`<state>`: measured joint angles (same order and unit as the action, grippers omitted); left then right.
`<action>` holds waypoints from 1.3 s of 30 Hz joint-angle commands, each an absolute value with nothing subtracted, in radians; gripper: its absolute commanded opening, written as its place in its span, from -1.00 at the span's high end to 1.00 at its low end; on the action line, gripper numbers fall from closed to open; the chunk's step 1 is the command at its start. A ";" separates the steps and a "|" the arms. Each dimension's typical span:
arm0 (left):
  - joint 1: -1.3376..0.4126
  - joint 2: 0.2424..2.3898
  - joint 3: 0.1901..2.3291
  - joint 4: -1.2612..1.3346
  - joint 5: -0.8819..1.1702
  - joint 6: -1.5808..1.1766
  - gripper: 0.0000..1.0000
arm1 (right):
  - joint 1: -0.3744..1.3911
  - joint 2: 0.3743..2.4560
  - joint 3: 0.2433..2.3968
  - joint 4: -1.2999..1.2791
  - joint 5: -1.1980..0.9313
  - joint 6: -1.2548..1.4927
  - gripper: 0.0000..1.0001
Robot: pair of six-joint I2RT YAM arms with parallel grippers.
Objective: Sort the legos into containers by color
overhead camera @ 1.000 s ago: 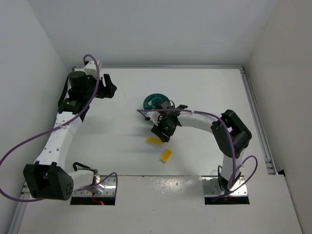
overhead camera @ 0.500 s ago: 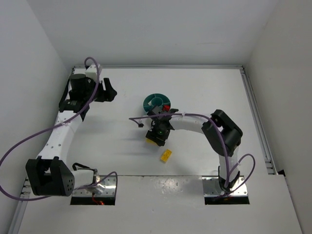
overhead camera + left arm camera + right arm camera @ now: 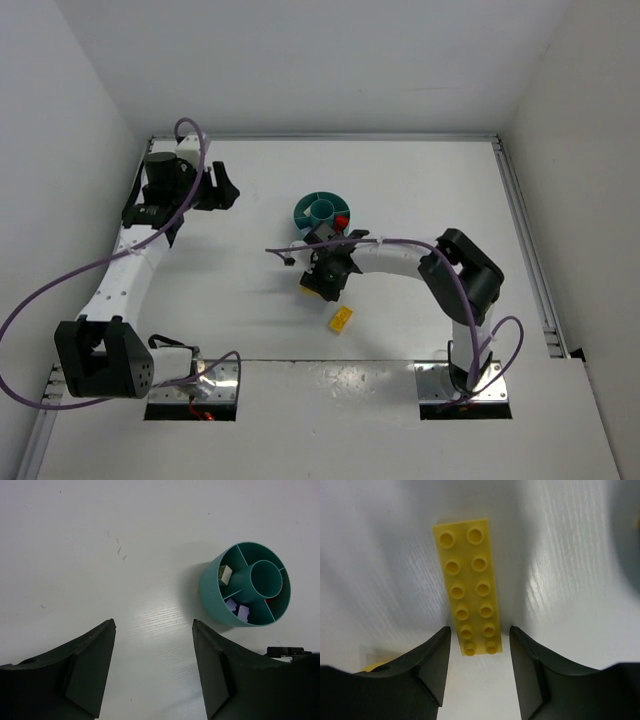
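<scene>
A long flat yellow lego plate (image 3: 467,587) lies on the white table; in the top view (image 3: 311,288) it peeks out under my right gripper. My right gripper (image 3: 480,635) is open, low over the plate, its jaws either side of the plate's near end without touching. In the top view the right gripper (image 3: 325,279) is just below the teal dish (image 3: 303,212). A second yellow brick (image 3: 341,319) lies nearer the bases. The dish (image 3: 212,592) holds an off-white brick (image 3: 224,573), purple bricks (image 3: 237,610) and a red brick (image 3: 342,221). My left gripper (image 3: 154,625) is open and empty, left of the dish.
The left arm (image 3: 130,260) runs along the table's left side near the wall. A purple cable (image 3: 285,250) sticks out left of the right wrist. A metal rail (image 3: 525,240) lines the table's right edge.
My right gripper has moved slightly down-left over the flat yellow plate and now covers most of it. The left gripper has shifted only slightly.
</scene>
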<state>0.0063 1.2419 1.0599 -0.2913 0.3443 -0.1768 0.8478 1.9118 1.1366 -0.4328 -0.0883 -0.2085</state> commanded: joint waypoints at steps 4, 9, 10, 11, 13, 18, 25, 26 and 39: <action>0.026 1.247 1.058 -0.261 0.367 -0.170 -0.36 | 0.842 1.928 1.062 -0.426 -0.025 -0.247 0.33; 0.026 1.256 1.049 -0.261 0.367 -0.169 -0.36 | 0.842 1.852 1.081 -0.485 0.035 -0.316 0.66; 0.026 1.256 1.049 -0.261 0.367 -0.169 -0.36 | 0.842 1.830 1.081 -0.485 0.049 -0.348 0.68; 0.026 1.256 1.049 -0.261 0.376 -0.169 -0.36 | 0.842 1.812 1.092 -0.501 0.078 -0.363 0.68; 0.026 1.256 1.049 -0.261 0.376 -0.169 -0.36 | 0.833 1.772 1.120 -0.547 0.104 -0.390 0.71; 0.026 1.256 1.040 -0.261 0.387 -0.169 -0.36 | 0.833 1.643 1.176 -0.609 0.195 -0.523 0.71; 0.026 1.256 1.031 -0.261 0.541 -0.169 -0.34 | 0.815 1.592 1.235 -0.580 0.379 -0.738 0.73; 0.026 1.256 1.031 -0.261 0.572 -0.169 -0.34 | 0.815 1.583 1.249 -0.568 0.396 -0.777 0.73; 0.026 1.247 1.003 -0.242 0.571 -0.169 -0.32 | 0.787 1.779 1.586 -0.633 0.517 -1.161 0.71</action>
<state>0.0132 1.2621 1.0035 -0.2855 0.5438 -0.1688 0.7944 1.7382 1.4731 -0.5827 0.4690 -1.0504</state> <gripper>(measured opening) 0.659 0.331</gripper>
